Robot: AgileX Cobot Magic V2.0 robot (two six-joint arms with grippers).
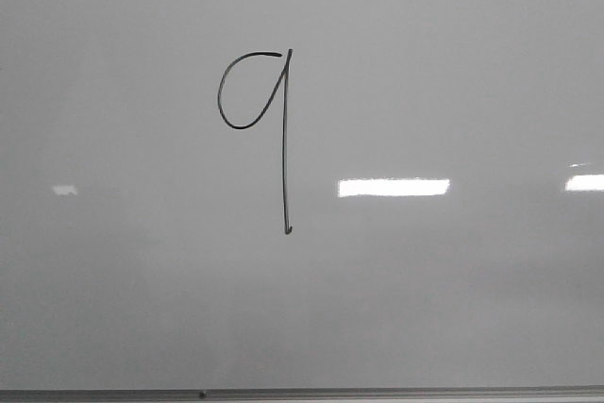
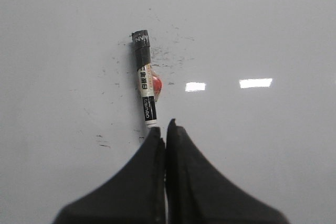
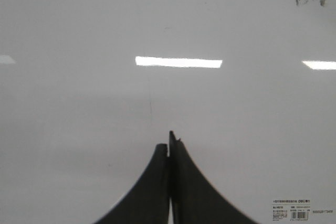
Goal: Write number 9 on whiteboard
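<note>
- Filling the front view almost entirely, the whiteboard shows a pale grey glossy face with bright rectangular light reflections on its right half and a fainter one at the left.
- Its thin grey frame edge runs along the very bottom of that view.
- Drawn in thin black line, the number 9 sits a little left of the board's centre and in the upper half; its oval loop lies to the left of the stem's top, and the long straight stem drops down to a tiny hook at its foot.
- No arm or gripper appears in the front view.
- In the left wrist view, the left gripper has its two dark fingers pressed together with only a hairline seam between them, and nothing is held.
- Just beyond those fingertips a marker lies flat on the white surface, apart from the gripper, its black cap at the far end and its labelled white barrel pointing back toward the fingers.
- A small red object shows against the barrel's side; what it is cannot be told.
- Faint dark smudges speckle the surface around the marker.
- In the right wrist view, the right gripper is likewise closed tight and empty over bare white surface.
- A small printed label with a barcode sits on that surface near the gripper.
</note>
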